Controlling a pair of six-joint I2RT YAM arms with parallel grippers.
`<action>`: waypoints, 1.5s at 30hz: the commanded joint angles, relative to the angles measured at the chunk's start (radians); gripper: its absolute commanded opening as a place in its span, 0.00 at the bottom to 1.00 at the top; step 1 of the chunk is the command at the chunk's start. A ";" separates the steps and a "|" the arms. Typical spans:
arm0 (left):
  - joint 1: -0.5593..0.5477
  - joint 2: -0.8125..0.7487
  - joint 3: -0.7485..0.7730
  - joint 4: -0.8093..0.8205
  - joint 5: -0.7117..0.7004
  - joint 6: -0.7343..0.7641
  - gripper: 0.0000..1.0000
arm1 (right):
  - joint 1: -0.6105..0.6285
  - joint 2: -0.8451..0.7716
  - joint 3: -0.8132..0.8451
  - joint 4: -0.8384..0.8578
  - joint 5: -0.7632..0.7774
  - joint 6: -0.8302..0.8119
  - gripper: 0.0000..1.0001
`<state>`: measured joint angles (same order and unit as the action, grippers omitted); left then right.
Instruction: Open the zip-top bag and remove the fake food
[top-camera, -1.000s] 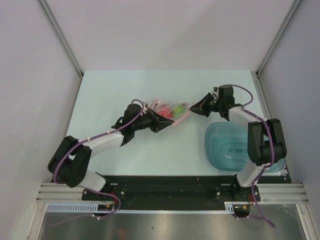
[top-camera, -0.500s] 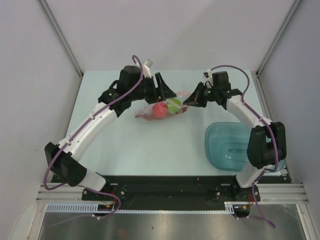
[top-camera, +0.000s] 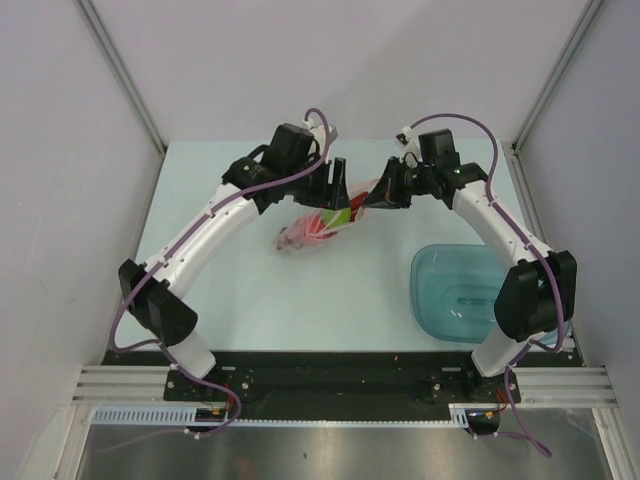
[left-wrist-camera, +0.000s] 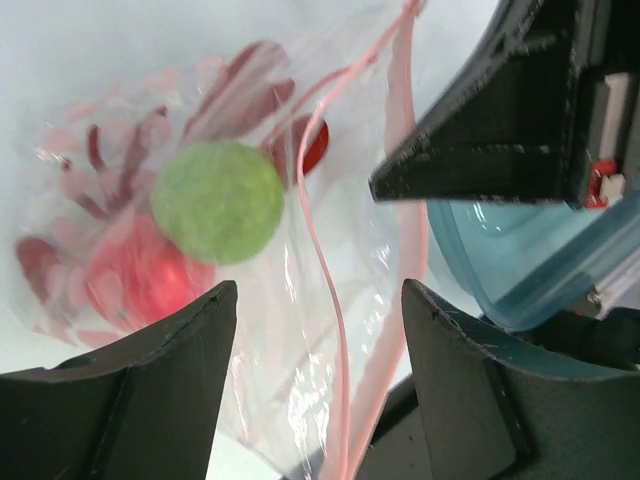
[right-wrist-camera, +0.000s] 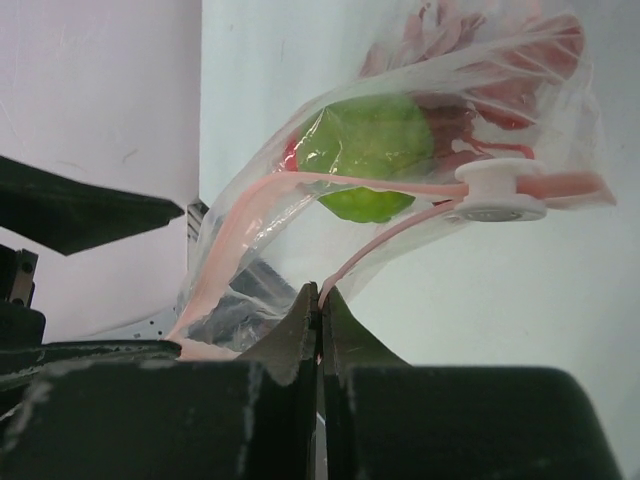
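The zip-top bag (top-camera: 318, 224) hangs clear and crinkly from my right gripper (top-camera: 378, 196), which is shut on one side of its pink zip strip (right-wrist-camera: 330, 283). The two strips stand apart, and a white slider (right-wrist-camera: 496, 194) sits at the far end. Inside the bag lies the fake food: a lime-green ball (left-wrist-camera: 217, 201), a round red fruit (left-wrist-camera: 150, 282) and a red lobster (left-wrist-camera: 232, 88). My left gripper (left-wrist-camera: 318, 290) is open just above the bag's mouth (top-camera: 338, 187). The other pink strip (left-wrist-camera: 330, 300) runs between its fingers, and I cannot tell whether it touches them.
A translucent teal tray (top-camera: 462, 296) sits on the pale table (top-camera: 250, 290) at the right, near the right arm's base. White walls close in the table on the left, back and right. The right gripper's black fingers (left-wrist-camera: 500, 120) loom close in the left wrist view.
My left gripper let go of the bag, opened wide and swung up toward the far side, over the bag's mouth. The right gripper rose with the strip, and the bag now hangs from it.
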<state>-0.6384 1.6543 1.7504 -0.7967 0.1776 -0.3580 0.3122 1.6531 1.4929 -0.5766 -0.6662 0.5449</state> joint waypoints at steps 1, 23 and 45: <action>0.000 0.058 0.133 -0.052 -0.049 0.128 0.72 | 0.004 -0.010 0.078 -0.054 -0.058 -0.031 0.00; 0.023 0.150 0.158 0.037 -0.027 0.182 0.00 | 0.041 0.033 0.171 -0.219 0.055 -0.132 0.00; 0.032 0.142 0.101 0.174 0.089 0.047 0.00 | -0.055 0.034 0.098 -0.457 0.364 -0.270 0.01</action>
<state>-0.6151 1.8252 1.8137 -0.6830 0.2169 -0.3069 0.2810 1.7058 1.5959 -1.0039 -0.3439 0.3054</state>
